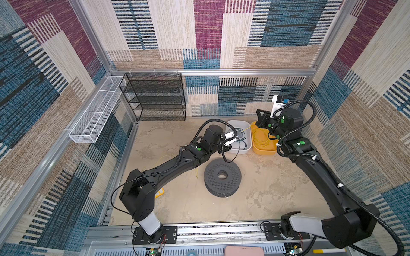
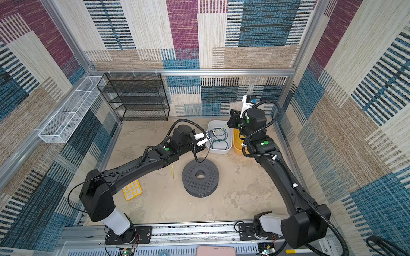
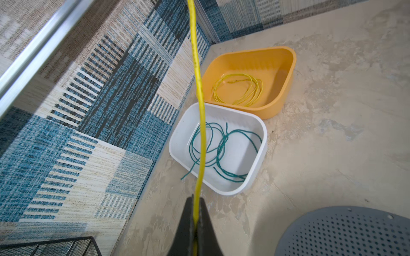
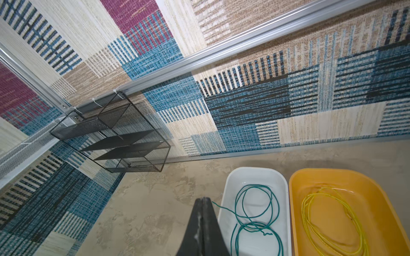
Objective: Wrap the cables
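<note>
Table (image 1: 277, 181): sandy, mottled surface. A grey perforated spool (image 1: 222, 177) lay flat near its middle.

Two tubs stood side by side touching at the far end, a yellow tub (image 3: 286, 73) and a white tub (image 3: 259, 159).

Left gripper (image 3: 195, 212): jaws pressed together on a yellow cable (image 3: 197, 73), which ran taut from the tips across the white tub and out of the wrist view.

Right gripper (image 4: 202, 212): jaws together, nothing visible between them, poised above the tubs' far side.

A yellow coil (image 3: 239, 75) lay in loose rounds inside the yellow tub. Whether it joined the held strand could not be told. The green cable (image 3: 221, 146) lay in two slack loops in the white tub, one end over the rim.

Judgement: the yellow cable was mid-coiling. The left clamp ought not to be loosened. The right jaws would need to part to take the free length. Tension should be light, as so thin a wire kinks easily. The strand's path should clear the green loops to avoid snagging them.
</note>
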Robot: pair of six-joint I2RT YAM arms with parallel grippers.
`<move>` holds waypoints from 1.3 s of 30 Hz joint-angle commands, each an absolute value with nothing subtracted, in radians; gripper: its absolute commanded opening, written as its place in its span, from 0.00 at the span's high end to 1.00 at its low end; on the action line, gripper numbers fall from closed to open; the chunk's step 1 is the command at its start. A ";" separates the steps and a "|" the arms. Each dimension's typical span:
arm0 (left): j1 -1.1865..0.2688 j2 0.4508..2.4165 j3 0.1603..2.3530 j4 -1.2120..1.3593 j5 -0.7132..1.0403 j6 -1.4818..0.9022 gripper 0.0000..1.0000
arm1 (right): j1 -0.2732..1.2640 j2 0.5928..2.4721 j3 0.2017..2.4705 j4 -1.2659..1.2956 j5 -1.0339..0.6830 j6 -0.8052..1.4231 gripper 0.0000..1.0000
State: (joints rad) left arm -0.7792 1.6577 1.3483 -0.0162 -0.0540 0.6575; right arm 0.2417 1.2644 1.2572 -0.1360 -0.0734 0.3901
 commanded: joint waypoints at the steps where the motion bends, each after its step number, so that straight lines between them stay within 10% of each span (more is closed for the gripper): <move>1: -0.775 1.647 1.314 -0.101 -0.084 0.635 1.00 | 0.205 1.252 1.247 0.069 -0.103 0.471 1.00; 28: -0.775 1.642 1.301 -0.149 -0.115 0.654 1.00 | 0.126 1.241 1.154 0.200 -0.431 0.637 1.00; 39: -0.775 1.671 1.340 -0.180 -0.078 0.636 1.00 | 0.129 1.174 1.138 0.153 -0.483 0.579 0.44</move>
State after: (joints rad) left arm -0.7750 1.6680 1.3247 -0.1562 -0.0811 0.6495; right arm 0.1280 1.1881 1.1252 0.1295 -0.4541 0.6041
